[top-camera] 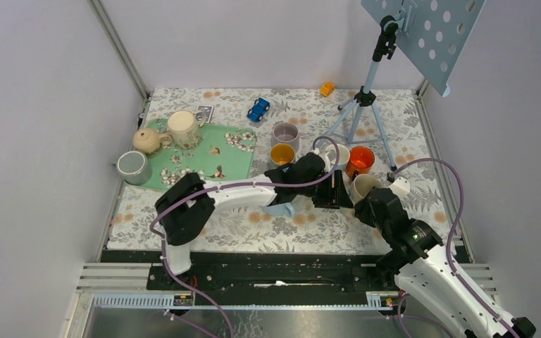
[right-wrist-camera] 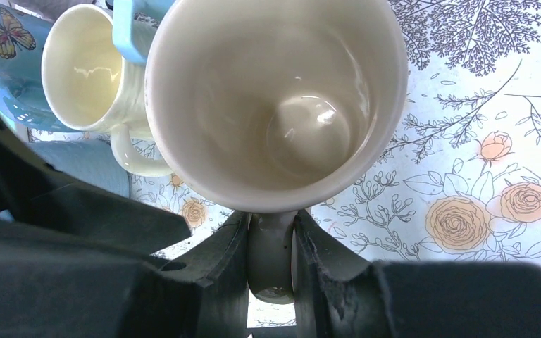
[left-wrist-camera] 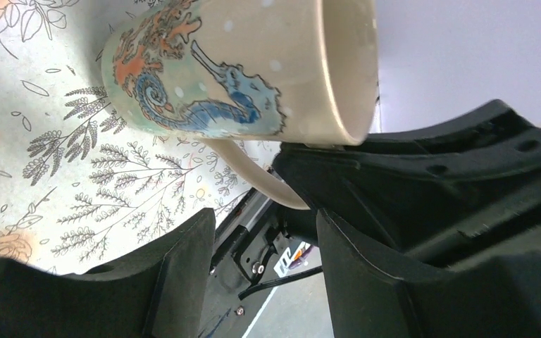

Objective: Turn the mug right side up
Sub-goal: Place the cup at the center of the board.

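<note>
The cream mug [top-camera: 364, 186] with a blue and orange seahorse print [left-wrist-camera: 204, 77] shows its open mouth upward in the top view. My right gripper [top-camera: 368, 204] is shut on its handle [right-wrist-camera: 271, 260], which sits squeezed between the two fingers [right-wrist-camera: 271, 229]. The mug's inside [right-wrist-camera: 282, 105] faces the right wrist camera. My left gripper [top-camera: 334, 191] is open and empty [left-wrist-camera: 264, 264], just left of the mug, with the handle [left-wrist-camera: 253, 172] in front of its fingers. I cannot tell whether the mug's base touches the cloth.
Close by stand a light blue mug [top-camera: 282, 208], an orange mug [top-camera: 361, 160], a white mug [top-camera: 339, 153], a yellow-lined mug [top-camera: 282, 153] and a grey mug [top-camera: 285, 134]. A tripod stand [top-camera: 361, 105] rises behind. A green mat [top-camera: 215, 151] with teapot and mugs lies left.
</note>
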`<act>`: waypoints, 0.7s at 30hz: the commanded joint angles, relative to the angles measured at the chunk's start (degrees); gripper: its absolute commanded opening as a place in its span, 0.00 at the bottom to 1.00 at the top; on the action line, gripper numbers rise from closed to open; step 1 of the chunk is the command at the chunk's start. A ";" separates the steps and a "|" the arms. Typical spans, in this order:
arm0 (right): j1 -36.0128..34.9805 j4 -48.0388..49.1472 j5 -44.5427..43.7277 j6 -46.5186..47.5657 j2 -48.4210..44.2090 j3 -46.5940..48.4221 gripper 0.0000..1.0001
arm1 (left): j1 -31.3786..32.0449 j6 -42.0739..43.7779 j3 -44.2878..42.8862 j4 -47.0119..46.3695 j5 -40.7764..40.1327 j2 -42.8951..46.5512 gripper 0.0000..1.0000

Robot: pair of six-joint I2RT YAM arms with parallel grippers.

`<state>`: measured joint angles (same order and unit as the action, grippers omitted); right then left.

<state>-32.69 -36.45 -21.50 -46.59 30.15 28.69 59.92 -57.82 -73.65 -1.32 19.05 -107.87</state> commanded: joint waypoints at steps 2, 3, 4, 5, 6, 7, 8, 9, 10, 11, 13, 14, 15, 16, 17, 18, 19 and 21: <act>-0.37 6.08 -3.81 0.75 1.44 -0.01 0.00 | -1.39 1.48 2.08 -0.80 -1.51 6.53 0.59; -0.37 6.30 -3.94 0.79 1.66 -0.18 0.00 | -1.65 1.47 2.55 -0.86 -1.55 7.22 0.59; -0.36 6.64 -4.05 0.84 1.94 -0.24 0.00 | -1.84 1.44 2.92 -0.86 -1.47 7.76 0.59; -0.40 7.00 -4.12 0.80 2.07 -0.36 0.00 | -2.04 1.47 3.36 -0.87 -1.47 8.40 0.59; -0.37 7.20 -4.34 0.83 2.27 -0.46 0.00 | -2.20 1.46 3.72 -0.80 -1.42 8.96 0.59; -0.38 7.40 -4.61 0.80 2.42 -0.54 0.00 | -2.40 1.46 3.99 -0.79 -1.36 9.50 0.59; -0.44 7.56 -4.77 0.82 2.66 -0.69 0.00 | -2.60 1.40 4.39 -0.79 -1.36 10.12 0.59; -0.39 7.53 -5.06 0.82 2.91 -0.70 0.00 | -2.81 1.45 4.70 -0.79 -1.38 10.75 0.59; -0.36 7.67 -5.39 0.88 3.08 -0.71 0.00 | -3.06 1.44 5.23 -0.71 -1.31 11.41 0.59; -0.40 7.76 -5.75 0.88 3.23 -0.81 0.00 | -3.32 1.48 5.63 -0.62 -1.16 12.05 0.59; -0.42 7.99 -6.38 0.88 3.60 -1.12 0.00 | -3.98 1.53 6.33 -0.37 -0.96 13.36 0.59; -0.37 8.12 -6.67 0.92 3.81 -1.18 0.00 | -4.28 1.62 6.64 -0.20 -0.94 14.35 0.59; -0.37 8.26 -6.95 0.89 4.00 -1.29 0.00 | -4.66 1.71 7.07 0.02 -0.90 15.10 0.59; -0.36 8.41 -7.21 0.89 4.20 -1.40 0.00 | -5.05 1.67 7.50 0.16 -0.86 15.90 0.59; -0.44 8.55 -7.46 0.89 4.38 -1.41 0.00 | -5.41 1.73 7.83 0.22 -0.92 16.57 0.59; -0.45 8.69 -7.77 0.93 4.65 -1.38 0.00 | -5.79 1.80 8.23 0.47 -0.85 17.23 0.59; -0.39 8.87 -8.03 0.97 4.78 -1.40 0.00 | -6.23 1.84 8.48 0.64 -0.79 17.90 0.59; -0.42 9.19 -8.72 1.13 5.08 -1.48 0.00 | -7.17 1.90 9.04 1.14 -0.68 19.30 0.60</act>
<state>-32.75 -30.50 -24.75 -46.02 34.54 27.66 54.41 -57.08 -65.58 0.60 18.72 -93.21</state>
